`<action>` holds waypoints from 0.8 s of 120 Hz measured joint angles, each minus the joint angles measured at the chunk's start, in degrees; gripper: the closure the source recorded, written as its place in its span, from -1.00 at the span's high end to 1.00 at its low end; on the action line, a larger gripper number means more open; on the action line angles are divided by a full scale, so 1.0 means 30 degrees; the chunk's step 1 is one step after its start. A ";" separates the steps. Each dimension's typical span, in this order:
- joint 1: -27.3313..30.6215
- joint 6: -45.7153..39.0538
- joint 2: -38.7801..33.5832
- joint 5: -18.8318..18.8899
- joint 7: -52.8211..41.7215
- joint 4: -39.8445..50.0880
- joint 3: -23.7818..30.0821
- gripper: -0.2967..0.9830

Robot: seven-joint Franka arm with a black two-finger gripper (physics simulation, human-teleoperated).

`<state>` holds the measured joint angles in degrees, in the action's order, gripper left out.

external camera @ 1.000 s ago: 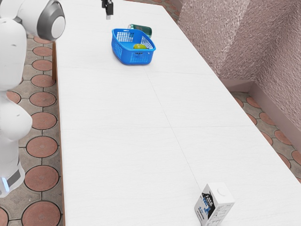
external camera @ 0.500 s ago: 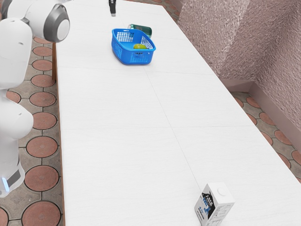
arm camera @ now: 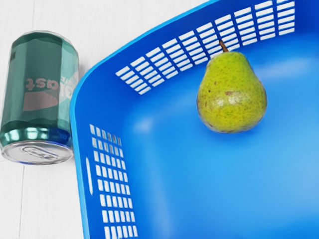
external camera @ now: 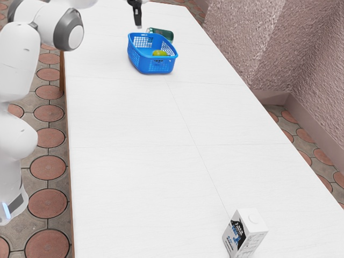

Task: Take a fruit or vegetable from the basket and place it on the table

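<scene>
A: Your pear (arm camera: 232, 94) is in the blue basket (arm camera: 199, 184), stem toward a slotted wall. How do you expect it to handle?

B: You probably have something firm and moderately light, but its smooth, curved skin may slip, and a hard squeeze could bruise it.

A: So where do you take hold?

B: Take it across the round belly, square to the stem's line. The neck tapers, so you risk it sliding free there; the stem could snap.

A: And your end effector (external camera: 139, 27)?

B: You have it above the basket's far side in the exterior view; whether it's released or clenched, you can't tell.
</scene>
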<state>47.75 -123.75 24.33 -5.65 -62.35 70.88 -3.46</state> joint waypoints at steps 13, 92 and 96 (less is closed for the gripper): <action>-0.0080 -0.0208 -0.0797 -0.0745 0.0932 0.1411 0.0019 0.53; -0.1292 -0.0483 -0.0202 -0.1575 0.8921 0.2069 0.0068 0.54; -0.1283 -0.0494 -0.0122 -0.1575 0.9193 0.2070 0.0128 0.54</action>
<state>43.91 -125.23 23.97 -10.38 -34.77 77.09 -3.08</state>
